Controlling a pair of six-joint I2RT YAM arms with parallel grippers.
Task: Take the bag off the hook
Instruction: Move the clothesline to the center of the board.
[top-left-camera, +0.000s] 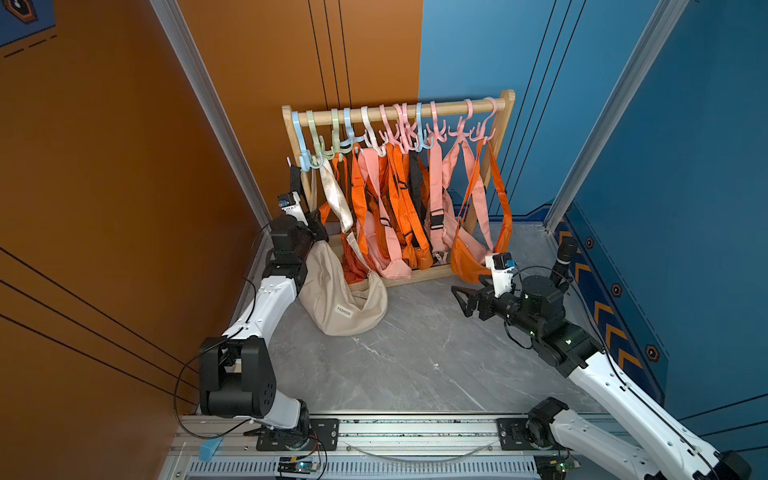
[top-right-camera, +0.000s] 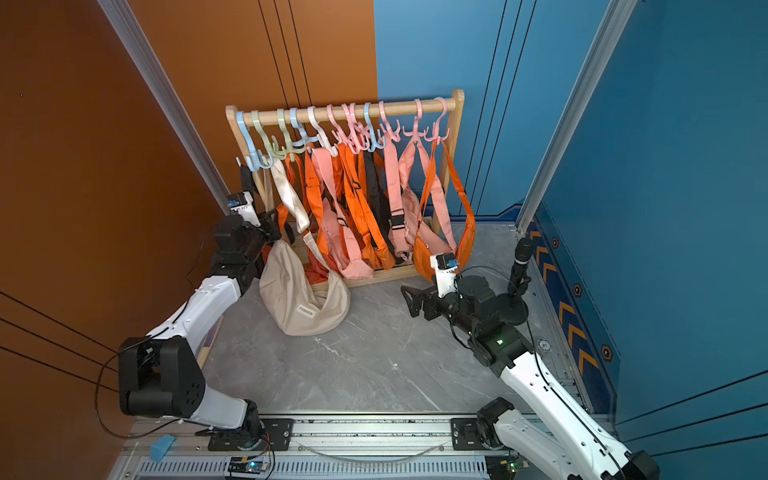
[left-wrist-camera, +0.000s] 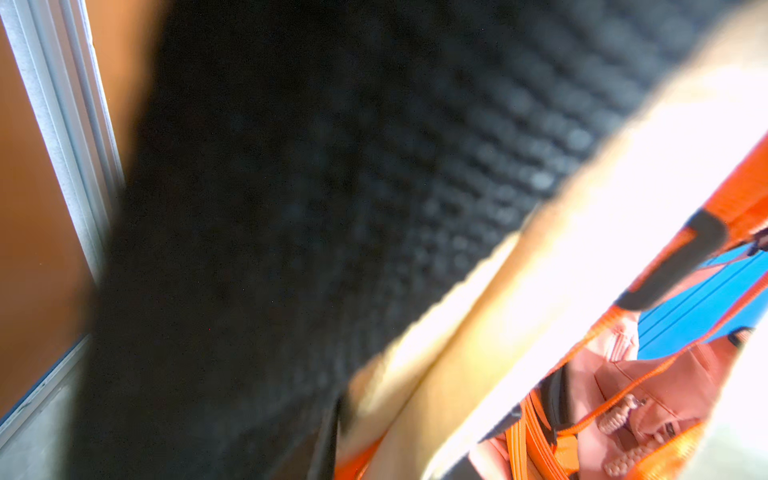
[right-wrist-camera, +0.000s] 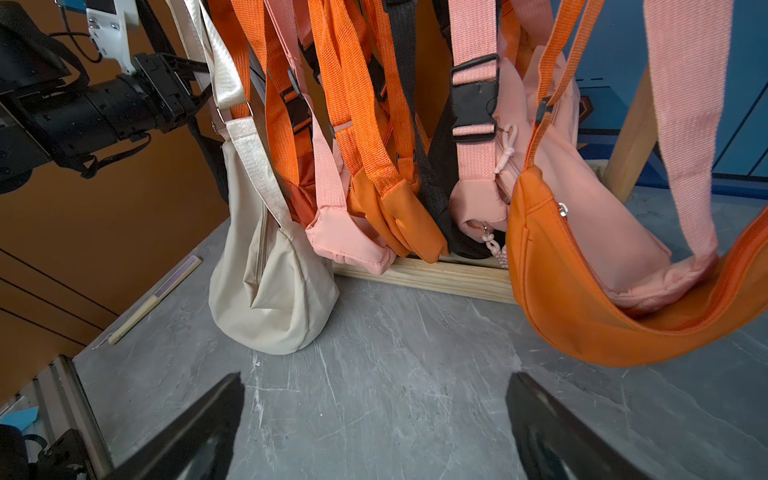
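Grasp stage: left gripper (top-left-camera: 316, 224) sits at the black webbing strap (top-left-camera: 294, 180) hanging from the light blue hook (top-left-camera: 288, 160), upper left of centre; bag hidden, pinch unclear. Right gripper (top-left-camera: 461, 300) spread. Next, lift strap clear of hook.

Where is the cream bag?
In both top views the cream bag slumps on the grey tabletop at the left end of the rack, beside the left arm, strap running up to a hook.

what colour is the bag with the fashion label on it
Beige, a pale cream. The bag shows best in a top view.
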